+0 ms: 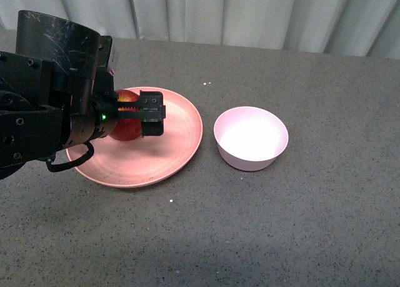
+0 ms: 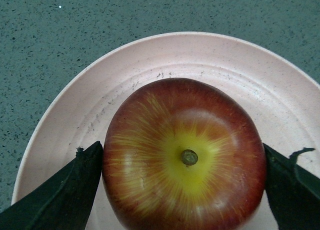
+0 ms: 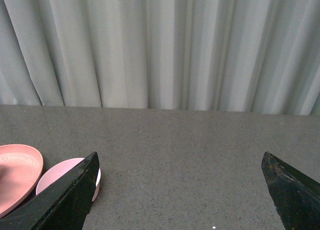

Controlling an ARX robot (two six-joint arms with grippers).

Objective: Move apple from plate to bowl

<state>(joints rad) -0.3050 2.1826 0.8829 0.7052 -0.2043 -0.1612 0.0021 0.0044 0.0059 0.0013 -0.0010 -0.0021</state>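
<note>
The dark red apple (image 1: 126, 127) with a yellow patch round its stem sits on the salmon-pink plate (image 1: 178, 149) at the left of the table. My left gripper (image 1: 134, 114) is closing on the apple. In the left wrist view the apple (image 2: 184, 157) fills the space between the two black fingers (image 2: 70, 197), with the plate (image 2: 210, 54) under it. The pale pink bowl (image 1: 250, 137) stands empty just right of the plate. My right gripper (image 3: 180, 190) is open and empty over bare table; the bowl (image 3: 60, 175) and the plate (image 3: 17, 170) show at that view's edge.
The table (image 1: 300, 224) is grey and speckled. Pale curtains (image 1: 250, 15) hang behind its far edge. My left arm (image 1: 44, 105) covers the plate's left side in the front view.
</note>
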